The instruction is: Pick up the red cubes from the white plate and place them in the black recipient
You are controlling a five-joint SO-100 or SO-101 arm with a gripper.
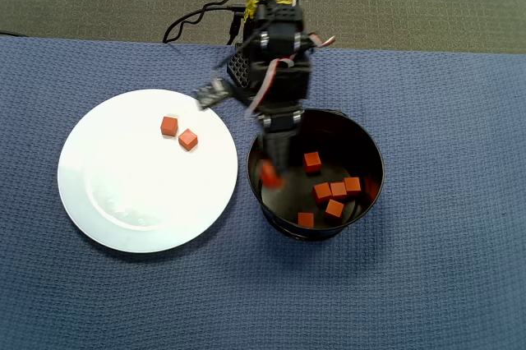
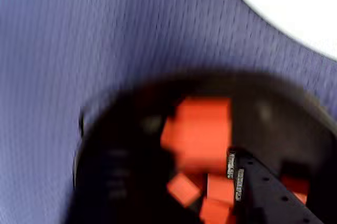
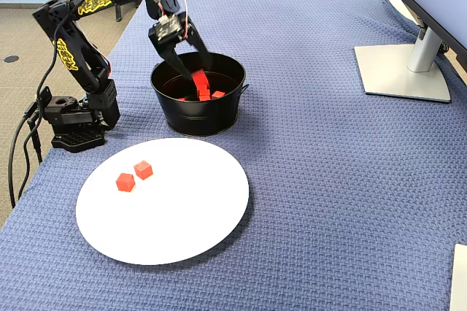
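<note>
Two red cubes [image 1: 168, 126] [image 1: 188, 140] lie side by side on the white plate [image 1: 123, 194], in the part nearest the arm; the fixed view shows the same cubes [image 3: 125, 182] [image 3: 144, 169] on the plate [image 3: 182, 216]. The black recipient [image 1: 374, 149] [image 3: 197, 117] holds several red cubes [image 1: 333, 194]. My gripper [image 1: 275, 165] [image 3: 186, 63] hangs open over the recipient's plate-side half. A blurred red cube [image 1: 268, 173] [image 3: 198, 77] is in the air just below its spread fingers. In the wrist view that cube [image 2: 200, 129] fills the middle, above the cubes on the bottom.
A blue woven cloth [image 1: 427, 284] covers the table. The arm's base [image 3: 73, 117] stands beside the recipient. A monitor stand [image 3: 401, 70] sits at the far right in the fixed view. Cables [image 1: 193, 21] trail behind the arm.
</note>
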